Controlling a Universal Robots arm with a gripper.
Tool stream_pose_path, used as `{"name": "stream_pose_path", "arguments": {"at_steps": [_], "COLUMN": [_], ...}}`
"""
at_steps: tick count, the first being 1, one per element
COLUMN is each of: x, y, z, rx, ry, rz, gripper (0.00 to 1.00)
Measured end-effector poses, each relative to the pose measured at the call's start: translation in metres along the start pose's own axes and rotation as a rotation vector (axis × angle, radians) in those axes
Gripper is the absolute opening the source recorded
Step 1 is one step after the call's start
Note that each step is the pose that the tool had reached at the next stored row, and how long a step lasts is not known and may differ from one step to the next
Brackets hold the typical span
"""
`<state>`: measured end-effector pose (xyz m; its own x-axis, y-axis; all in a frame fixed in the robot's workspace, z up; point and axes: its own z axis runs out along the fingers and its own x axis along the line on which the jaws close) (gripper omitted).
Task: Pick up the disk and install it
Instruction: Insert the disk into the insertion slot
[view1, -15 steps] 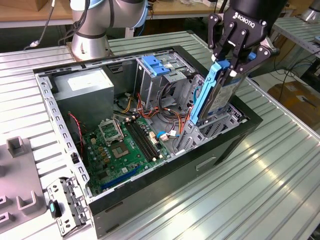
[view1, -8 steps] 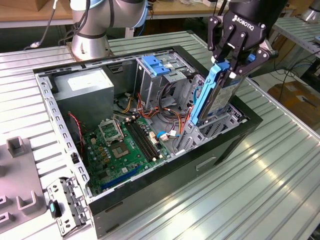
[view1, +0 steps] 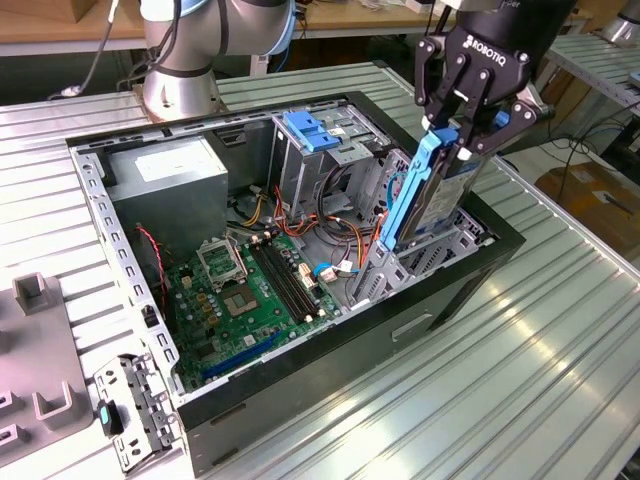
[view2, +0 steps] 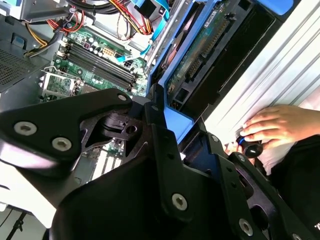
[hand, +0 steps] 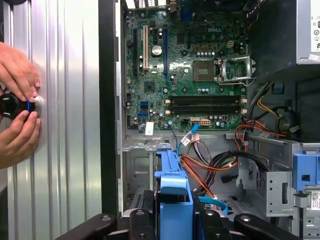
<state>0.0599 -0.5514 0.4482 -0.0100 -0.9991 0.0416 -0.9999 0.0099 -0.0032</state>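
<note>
My gripper (view1: 465, 125) is shut on the disk (view1: 430, 195), a grey drive with bright blue rails, held on edge and tilted slightly. The disk's lower end reaches into the metal drive bay (view1: 445, 250) at the end of the open computer case toward the exterior view's right. In the second wrist view the disk (view2: 200, 55) shows its green circuit side and blue rail just beyond the black fingers (view2: 157, 112). In the first wrist view the blue rail of the disk (hand: 172, 185) runs out from the gripper (hand: 172, 222) toward the motherboard.
The open case (view1: 135, 265) holds a motherboard (view1: 240, 290), a power supply (view1: 165, 175), a tall cage with a blue latch (view1: 308, 130) and loose cables (view1: 330, 235). A person's hands (hand: 17, 100) grip a black knob on the slatted table beside the case. Grey fixtures (view1: 40, 340) sit at the exterior view's left.
</note>
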Motion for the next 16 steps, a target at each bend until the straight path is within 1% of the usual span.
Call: {"name": "stream_pose_path", "arguments": {"at_steps": [4, 7, 8, 15, 16], "x": [-0.0001, -0.0002, -0.0003, -0.0006, -0.0008], "y": [-0.0002, -0.0006, -0.0009, -0.0025, -0.0031], "z": [0.0028, 0.0052, 0.007, 0.0136, 0.0255], "rx": [-0.0054, -0.0074, -0.0082, -0.0092, -0.0091], "ry": [0.0002, 0.0, 0.0, 0.0001, 0.0001], "rz": [0.0, 0.0, 0.0, 0.0, 0.0], "gripper": [0.36, 0.36, 0.36, 0.36, 0.36]}}
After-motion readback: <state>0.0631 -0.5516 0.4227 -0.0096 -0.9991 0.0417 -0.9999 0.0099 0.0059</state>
